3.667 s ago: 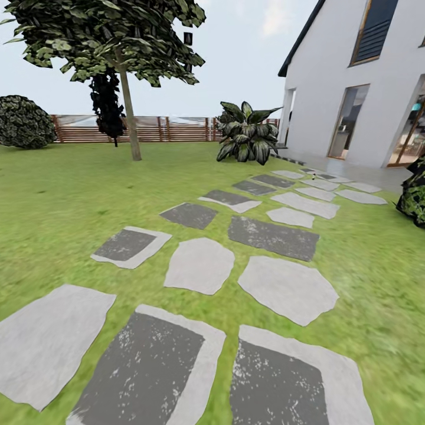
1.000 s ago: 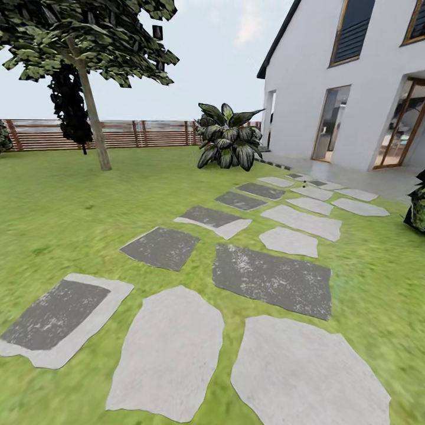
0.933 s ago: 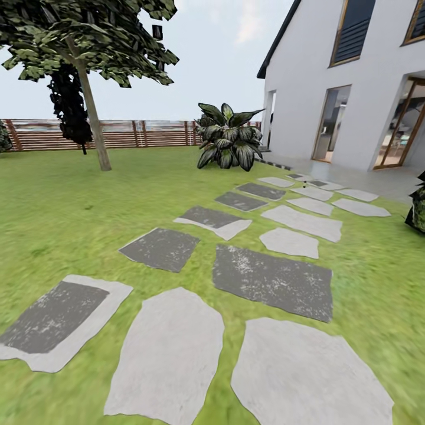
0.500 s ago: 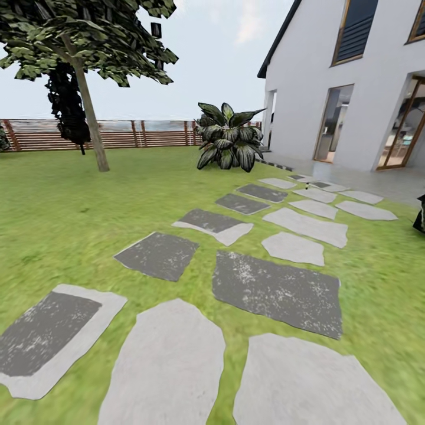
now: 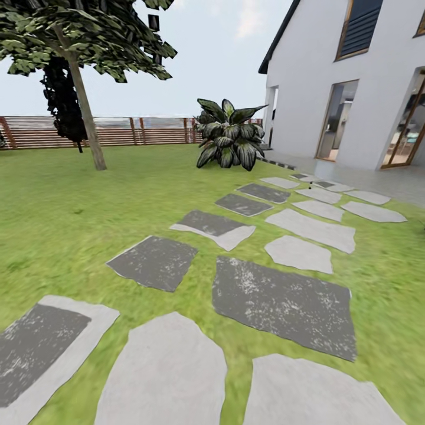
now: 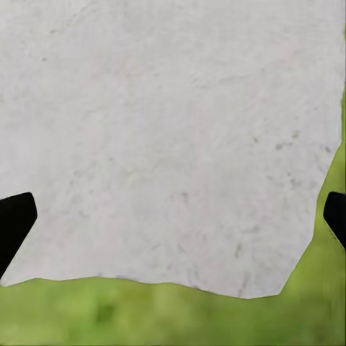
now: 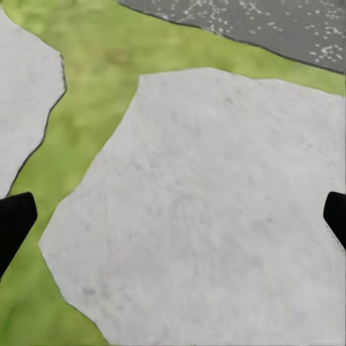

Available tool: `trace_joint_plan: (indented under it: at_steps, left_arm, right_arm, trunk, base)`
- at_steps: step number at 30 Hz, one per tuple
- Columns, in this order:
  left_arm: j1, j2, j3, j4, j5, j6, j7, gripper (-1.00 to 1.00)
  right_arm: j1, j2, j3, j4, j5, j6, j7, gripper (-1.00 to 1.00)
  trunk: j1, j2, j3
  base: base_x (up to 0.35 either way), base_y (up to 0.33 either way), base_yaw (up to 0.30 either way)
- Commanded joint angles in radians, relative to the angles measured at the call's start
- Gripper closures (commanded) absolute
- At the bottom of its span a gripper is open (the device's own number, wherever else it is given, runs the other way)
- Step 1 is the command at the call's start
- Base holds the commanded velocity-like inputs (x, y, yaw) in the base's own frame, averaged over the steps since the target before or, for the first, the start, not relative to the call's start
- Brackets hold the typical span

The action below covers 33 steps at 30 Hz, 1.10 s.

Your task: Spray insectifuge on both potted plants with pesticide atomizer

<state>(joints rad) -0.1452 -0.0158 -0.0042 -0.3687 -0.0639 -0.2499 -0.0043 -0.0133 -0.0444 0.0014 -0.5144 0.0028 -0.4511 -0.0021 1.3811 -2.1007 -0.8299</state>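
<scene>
Left wrist view: claw [image 6: 173, 216] tips barely visible, apparently spread.

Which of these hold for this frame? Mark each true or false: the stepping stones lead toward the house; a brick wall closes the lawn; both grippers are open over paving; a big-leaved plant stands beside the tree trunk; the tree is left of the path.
1. The stepping stones lead toward the house. True.
2. A brick wall closes the lawn. False: a wooden slat fence does.
3. Both grippers are open over paving. True: left gripper, right gripper.
4. The big-leaved plant stands beside the tree trunk. False: it stands near the house corner.
5. The tree is left of the path. True.
</scene>
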Motion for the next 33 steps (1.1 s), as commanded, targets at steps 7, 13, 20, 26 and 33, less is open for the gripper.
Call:
trace_joint_plan:
  at_steps: [7,13,20,26,33]
  left_arm:
    - [-0.001,0.0,0.001,0.001,-0.007,-0.003,0.0,-1.0]
    - [-0.001,0.0,0.001,0.001,-0.007,-0.003,0.0,-1.0]
    - [-0.001,0.0,0.001,0.0,-0.007,-0.003,0.0,-1.0]
    - [-0.001,0.0,0.001,0.0,-0.007,-0.003,0.0,-1.0]
    - [-0.001,0.001,0.001,-0.001,-0.007,-0.003,0.0,-1.0]
  right_arm:
    - [-0.001,0.0,0.0,0.001,0.0,-0.003,-0.001,-1.0]
    - [-0.001,0.0,-0.004,0.002,0.0,-0.003,-0.001,-1.0]
    - [-0.001,0.0,-0.004,0.004,0.0,-0.002,-0.001,-1.0]
    - [-0.001,0.0,-0.004,0.005,0.0,-0.002,-0.001,-1.0]
    - [-0.001,0.0,-0.004,0.005,0.0,-0.002,-0.001,-1.0]
  trunk:
    - [0.0,0.0,-0.001]
    - [0.0,0.0,-0.001]
    - [0.0,0.0,-0.001]
    - [0.0,0.0,-0.001]
    - [0.0,0.0,-0.005]
  base:
    - [0.339,0.0,0.0]
    - [0.339,0.0,0.0]
    - [0.339,0.0,0.0]
    - [0.339,0.0,-0.039]
    - [0.339,0.0,-0.141]
